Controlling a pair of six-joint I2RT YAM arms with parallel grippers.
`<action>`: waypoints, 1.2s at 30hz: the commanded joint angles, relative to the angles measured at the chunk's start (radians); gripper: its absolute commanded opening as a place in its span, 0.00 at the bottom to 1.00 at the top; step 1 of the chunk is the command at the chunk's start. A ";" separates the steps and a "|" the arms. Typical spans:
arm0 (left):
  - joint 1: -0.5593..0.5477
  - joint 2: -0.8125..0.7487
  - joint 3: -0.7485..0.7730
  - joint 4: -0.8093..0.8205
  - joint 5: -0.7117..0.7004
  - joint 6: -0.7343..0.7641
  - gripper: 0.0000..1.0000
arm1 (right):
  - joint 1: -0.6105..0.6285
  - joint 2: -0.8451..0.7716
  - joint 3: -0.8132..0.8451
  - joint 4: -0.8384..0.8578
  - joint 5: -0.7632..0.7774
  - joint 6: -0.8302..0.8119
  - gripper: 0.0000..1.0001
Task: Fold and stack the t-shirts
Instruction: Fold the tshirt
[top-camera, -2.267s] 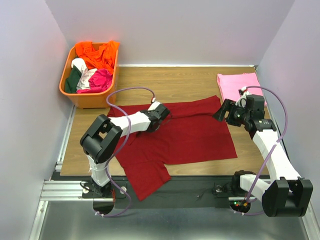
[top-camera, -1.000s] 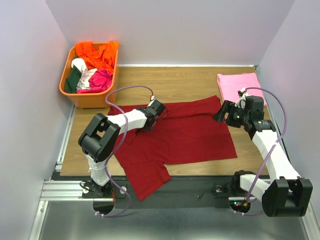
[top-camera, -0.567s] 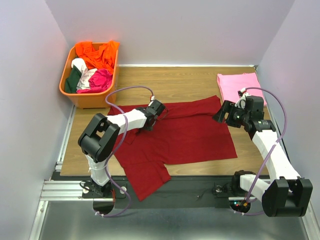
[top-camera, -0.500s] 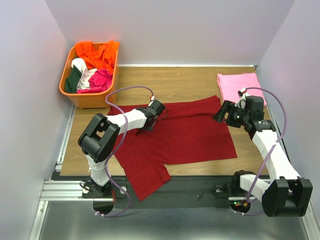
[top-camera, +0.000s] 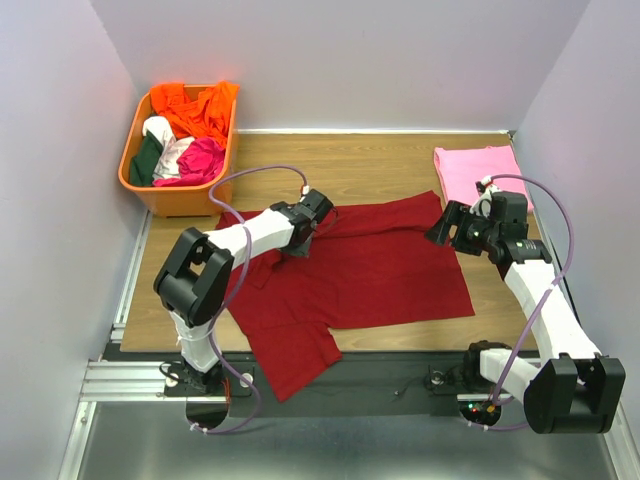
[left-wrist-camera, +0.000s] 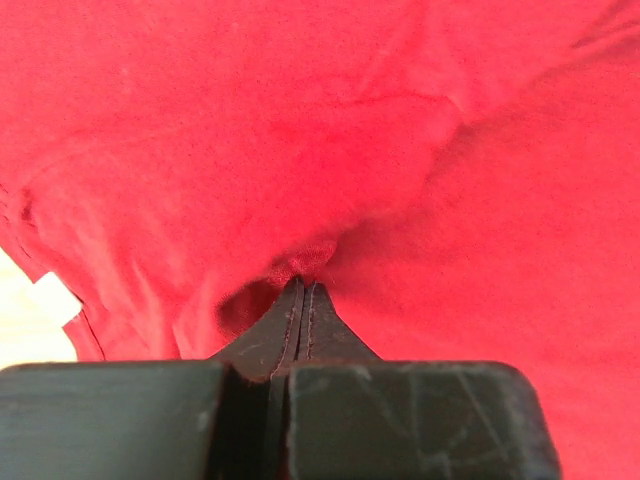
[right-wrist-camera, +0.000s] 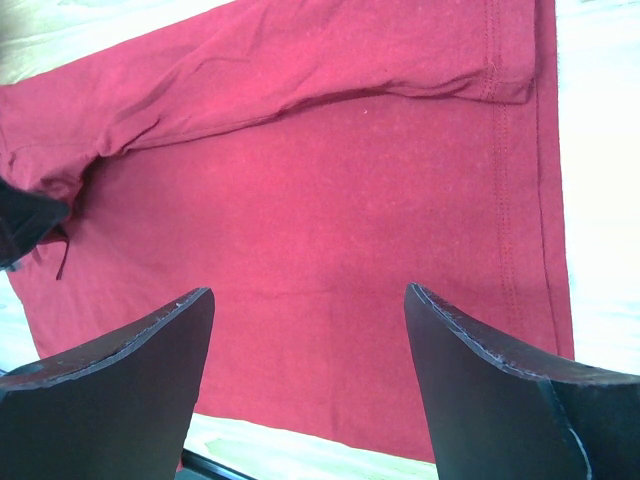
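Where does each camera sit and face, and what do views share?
Top external: above and behind the robot, facing down on the table; left arm and right arm show.
Left wrist: on the left arm, facing along the shut left tool pinching the maroon t-shirt.
Right wrist: on the right arm, facing down through the open right tool.
Shared: all see the maroon t-shirt.

The maroon t-shirt (right-wrist-camera: 330, 220) fills most of the view, lying flat on the pale counter (right-wrist-camera: 600, 200). Its stitched hem runs down the 3 o'clock side, and a folded band crosses toward 12. The right pincer (right-wrist-camera: 307, 292) hangs over it, fingers wide apart (nothing between them). At 9 o'clock a black shape (right-wrist-camera: 25, 225) meets bunched cloth.
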 joint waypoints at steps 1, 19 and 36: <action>-0.007 -0.067 0.046 -0.109 0.103 -0.061 0.01 | -0.003 -0.020 0.000 0.013 -0.003 -0.007 0.83; -0.053 -0.078 -0.008 -0.039 0.336 -0.159 0.11 | -0.003 -0.020 -0.007 0.013 -0.009 -0.007 0.83; 0.195 -0.598 -0.394 0.029 0.181 -0.497 0.65 | -0.003 -0.026 -0.004 0.015 -0.037 -0.005 0.83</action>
